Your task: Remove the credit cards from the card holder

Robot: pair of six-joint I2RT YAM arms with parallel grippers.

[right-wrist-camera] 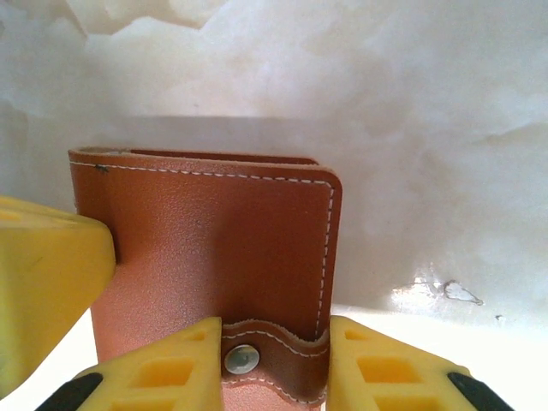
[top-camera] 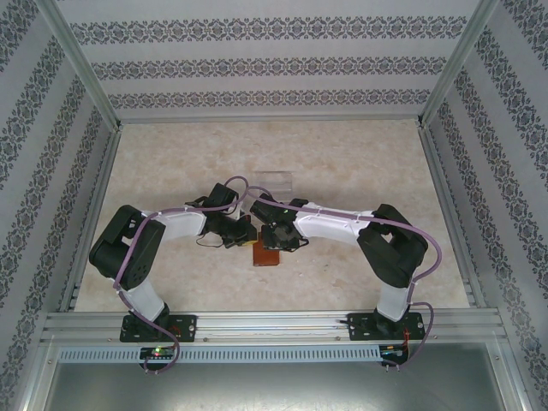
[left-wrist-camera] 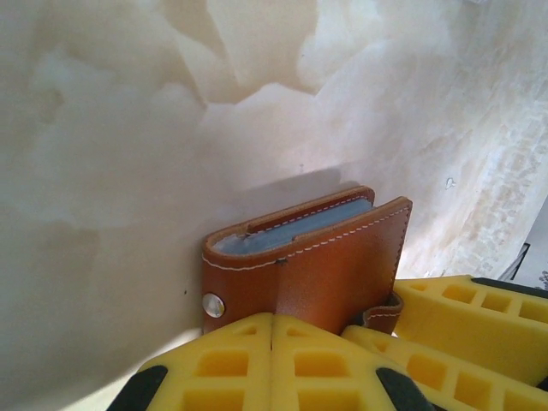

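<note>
Currently card holder (right-wrist-camera: 214, 248) snap tab (right-wrist-camera: 282, 364) between part-open fingers of right claw (right-wrist-camera: 276, 332).

Lab test cell: aluminium frame (top-camera: 274, 324), wallpapered walls (top-camera: 274, 60)

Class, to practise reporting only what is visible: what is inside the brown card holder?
Inside the card holder, a grey-blue lining strip shows at the top edge. Whether cards sit within is hidden by the leather covers.

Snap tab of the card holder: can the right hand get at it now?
Probably yes. The snap tab lies between the fingers of the right hand, nothing in between; the left hand only touches the opposite edge of the card holder.
</note>
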